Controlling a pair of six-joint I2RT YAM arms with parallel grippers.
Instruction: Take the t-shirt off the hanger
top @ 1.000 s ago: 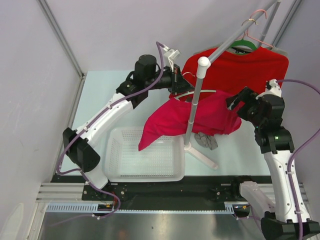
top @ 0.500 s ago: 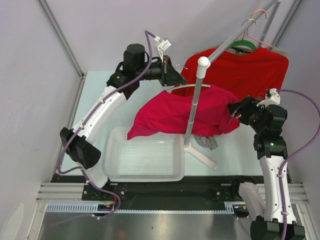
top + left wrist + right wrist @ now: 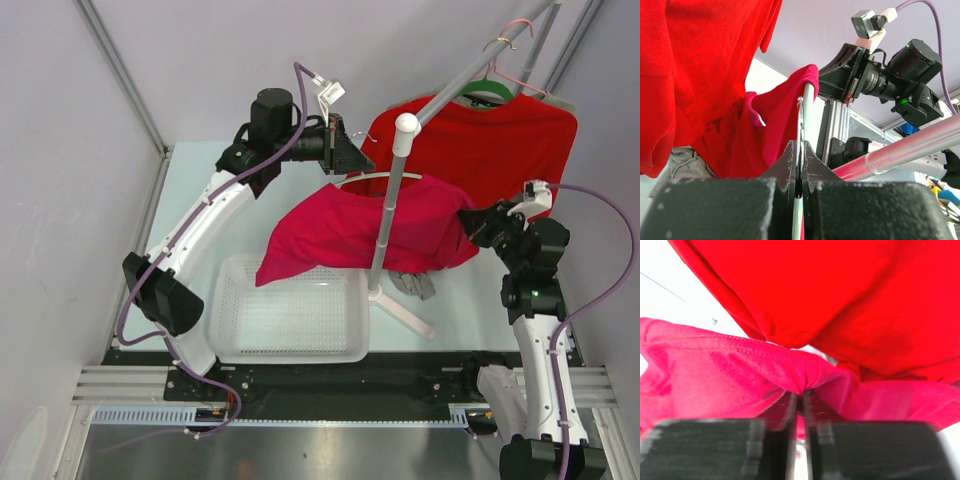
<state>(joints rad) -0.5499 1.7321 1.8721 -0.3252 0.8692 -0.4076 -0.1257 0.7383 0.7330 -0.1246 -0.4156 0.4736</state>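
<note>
Top external view: the t-shirt drapes over the hanger above the middle of the desk. My left claw pinches the hanger, probably near its top, to steady it; my right claw pinches the cloth for pulling rightward.

Top view looks down from behind the arms. Wrist views sit just behind the left pincer and right pincer (tilted upward, very close); all share the t-shirt beyond them.
</note>
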